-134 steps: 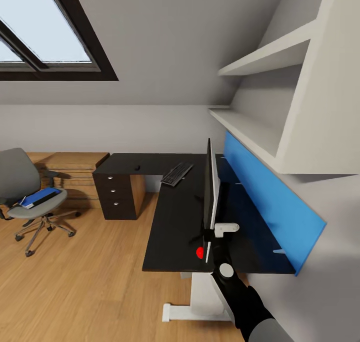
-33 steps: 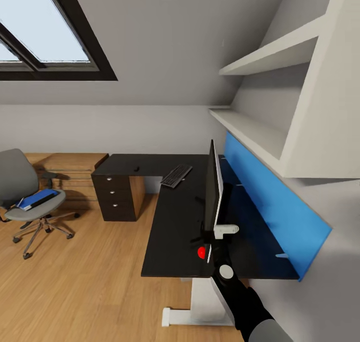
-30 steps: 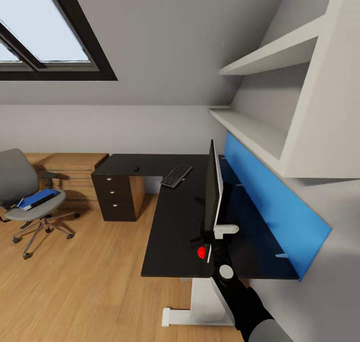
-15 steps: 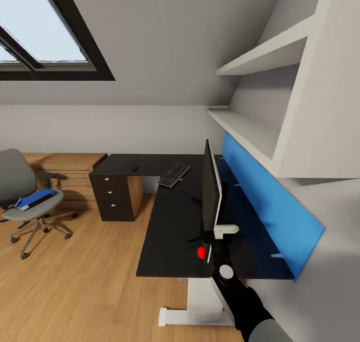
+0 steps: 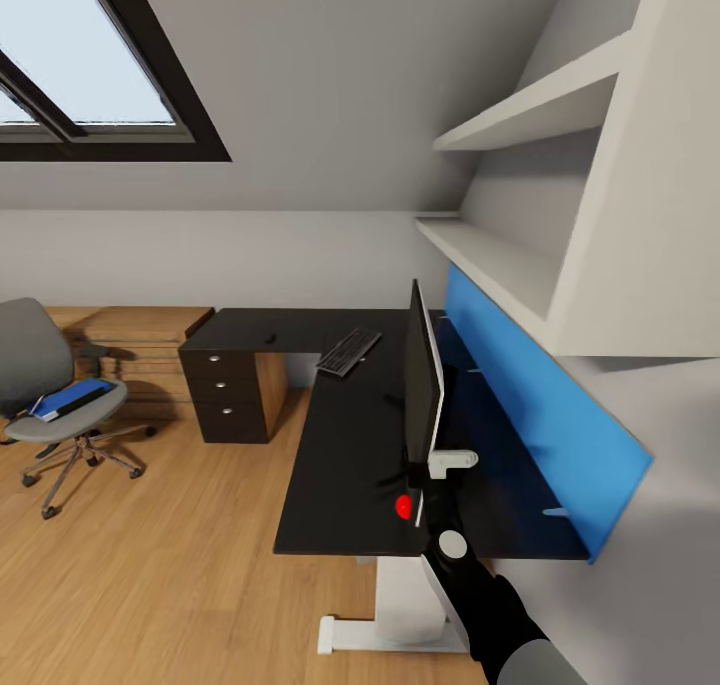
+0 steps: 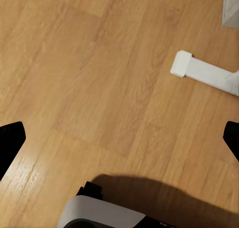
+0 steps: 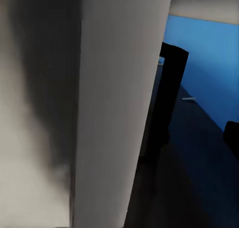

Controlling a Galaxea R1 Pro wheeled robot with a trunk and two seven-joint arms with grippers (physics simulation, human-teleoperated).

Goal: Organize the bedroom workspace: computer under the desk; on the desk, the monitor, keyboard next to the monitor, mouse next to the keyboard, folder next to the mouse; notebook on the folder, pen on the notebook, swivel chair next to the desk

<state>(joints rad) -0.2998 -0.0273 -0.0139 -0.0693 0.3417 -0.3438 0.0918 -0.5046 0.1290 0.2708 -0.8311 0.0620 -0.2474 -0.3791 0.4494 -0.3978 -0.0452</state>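
Glossy black desk (image 5: 340,435) carries monitor (image 5: 422,385) and keyboard (image 5: 348,351), above wooden floor (image 5: 150,565).

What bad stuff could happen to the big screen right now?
The right gripper is at the near end of the monitor, which stands edge-on on a slim stand on the desk. A sideways nudge might tip it.
That end also sits close to the desk's near edge, so a pull could perhaps drag it off.
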